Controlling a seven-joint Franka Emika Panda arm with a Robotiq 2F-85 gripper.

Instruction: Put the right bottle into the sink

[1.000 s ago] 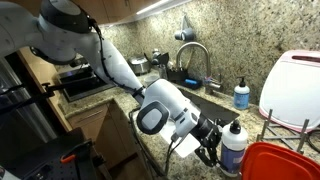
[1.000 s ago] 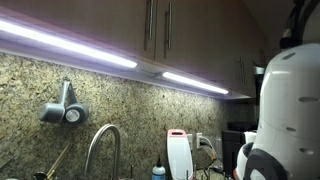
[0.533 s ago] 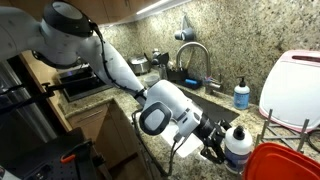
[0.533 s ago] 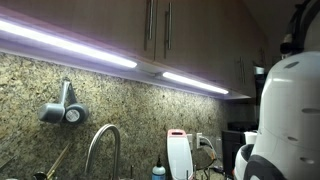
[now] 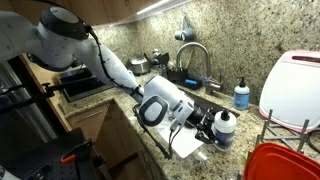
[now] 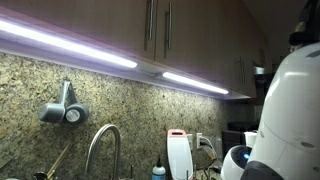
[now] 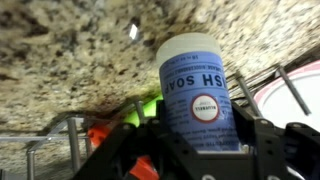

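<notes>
The right bottle (image 5: 224, 130) has moved leftward; the wrist view shows the gripper (image 7: 200, 135) pinching it.

an exterior view looks across the arm (image 5: 110, 62) toward the far faucet (image 5: 197, 55); an exterior view sits low, tilted up past that faucet (image 6: 100, 148) to cabinets (image 6: 160, 30); wrist view hugs the right bottle (image 7: 198, 95).
</notes>
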